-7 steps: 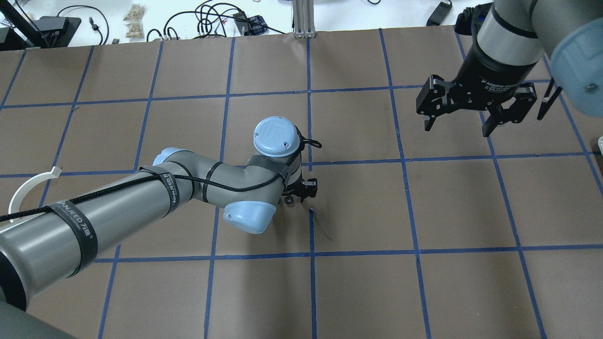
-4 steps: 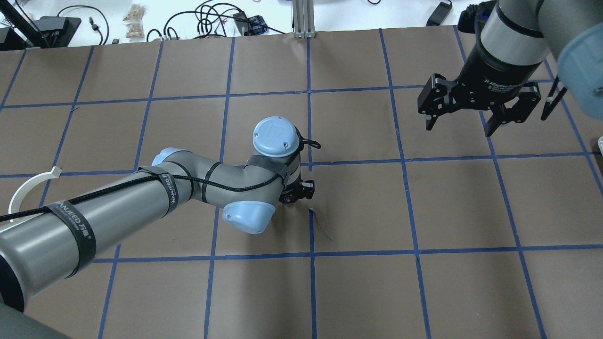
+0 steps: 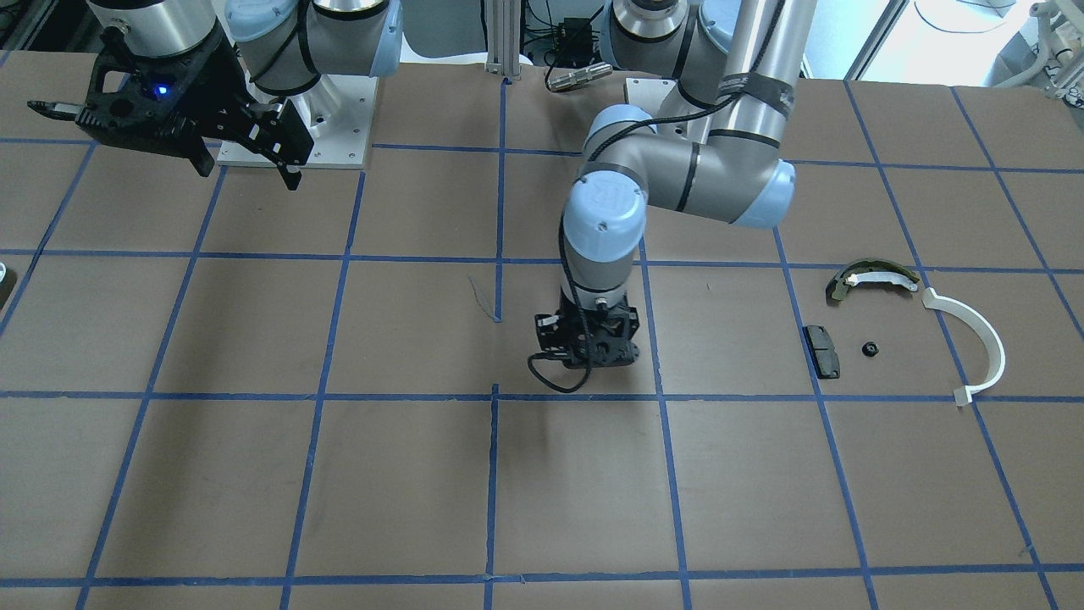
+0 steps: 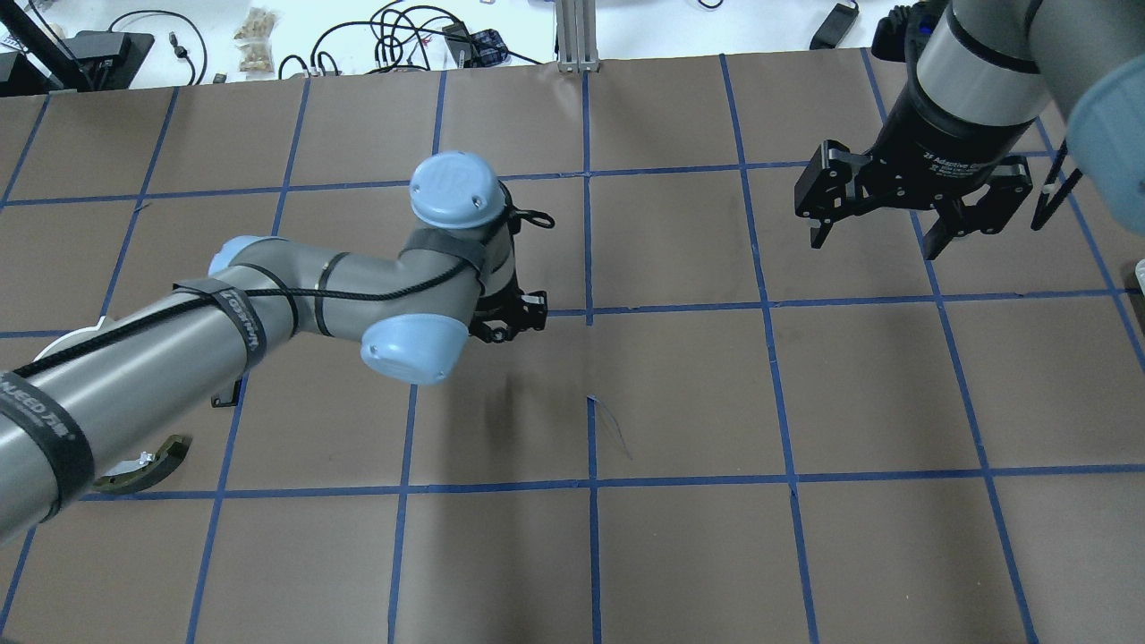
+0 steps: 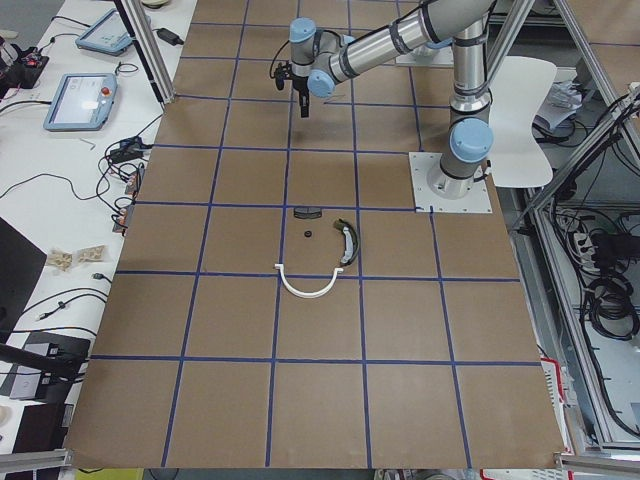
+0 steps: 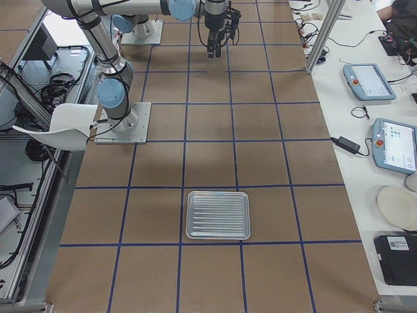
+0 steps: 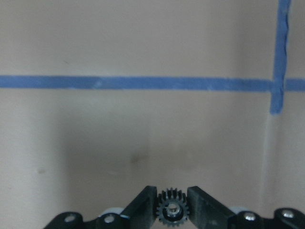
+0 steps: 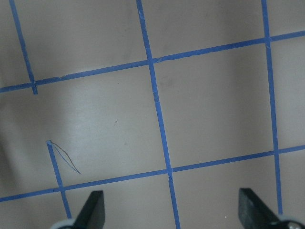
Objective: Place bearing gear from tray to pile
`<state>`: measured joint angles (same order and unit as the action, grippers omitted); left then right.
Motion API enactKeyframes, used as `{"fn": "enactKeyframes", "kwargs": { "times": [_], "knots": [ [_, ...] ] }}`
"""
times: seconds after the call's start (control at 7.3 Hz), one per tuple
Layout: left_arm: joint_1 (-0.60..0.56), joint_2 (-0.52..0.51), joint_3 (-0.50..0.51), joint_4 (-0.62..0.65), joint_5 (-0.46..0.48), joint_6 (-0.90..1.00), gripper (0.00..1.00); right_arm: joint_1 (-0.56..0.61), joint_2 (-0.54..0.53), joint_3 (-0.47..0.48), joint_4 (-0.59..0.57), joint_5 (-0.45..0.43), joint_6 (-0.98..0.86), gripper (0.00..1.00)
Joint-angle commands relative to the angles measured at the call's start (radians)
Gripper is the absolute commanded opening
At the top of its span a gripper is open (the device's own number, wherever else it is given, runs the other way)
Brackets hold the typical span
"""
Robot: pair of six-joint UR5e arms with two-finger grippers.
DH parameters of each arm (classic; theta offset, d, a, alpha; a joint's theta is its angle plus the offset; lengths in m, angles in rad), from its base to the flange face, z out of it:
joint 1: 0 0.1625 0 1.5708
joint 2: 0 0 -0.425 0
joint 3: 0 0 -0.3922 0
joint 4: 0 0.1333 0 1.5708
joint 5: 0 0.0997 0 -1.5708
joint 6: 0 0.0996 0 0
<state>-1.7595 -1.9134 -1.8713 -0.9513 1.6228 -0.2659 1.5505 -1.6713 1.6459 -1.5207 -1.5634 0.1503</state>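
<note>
Bearing gear [image 7: 173, 211]: 1, in left claw [image 7: 172, 202].

The table [image 4: 680, 555] is showing plain brown, with blue tape [image 4: 591, 546] running across it in a grid of squares. The gear [image 7: 173, 213] is looking black with a silvery middle. The left gripper [image 7: 172, 191] and the right gripper [image 4: 873, 243] are both showing black. The left arm [image 4: 268, 313] and the right arm [image 4: 975, 54] are wearing grey with pale blue caps, and the left one is carrying black straps with white lettering. The tray [image 6: 218, 215] is gleaming silver, ribbed in stripes. The brake shoe [image 3: 872, 275] is showing olive and white, the strip [image 3: 987, 339] white, the pad [image 3: 822, 351] black.
</note>
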Motion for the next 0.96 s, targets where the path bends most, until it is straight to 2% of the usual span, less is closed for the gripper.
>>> {"fn": "enactKeyframes", "kwargs": {
  "times": [0.0,0.41,0.68,0.82],
  "knots": [
    [0.217,0.022,0.056,-0.081,0.031,0.248,0.00,0.000,-0.001,0.000,-0.001,0.003,0.000,1.00],
    [0.557,-0.004,0.038,-0.092,0.046,0.571,0.00,0.000,-0.001,0.000,0.001,0.000,0.000,1.00],
    [0.682,-0.022,0.008,-0.078,0.095,0.766,0.00,0.000,-0.002,0.000,0.000,-0.001,0.000,1.00],
    [0.755,-0.026,-0.029,-0.013,0.095,0.909,0.00,0.000,-0.002,0.000,0.001,-0.001,0.000,1.00]
  ]
}}
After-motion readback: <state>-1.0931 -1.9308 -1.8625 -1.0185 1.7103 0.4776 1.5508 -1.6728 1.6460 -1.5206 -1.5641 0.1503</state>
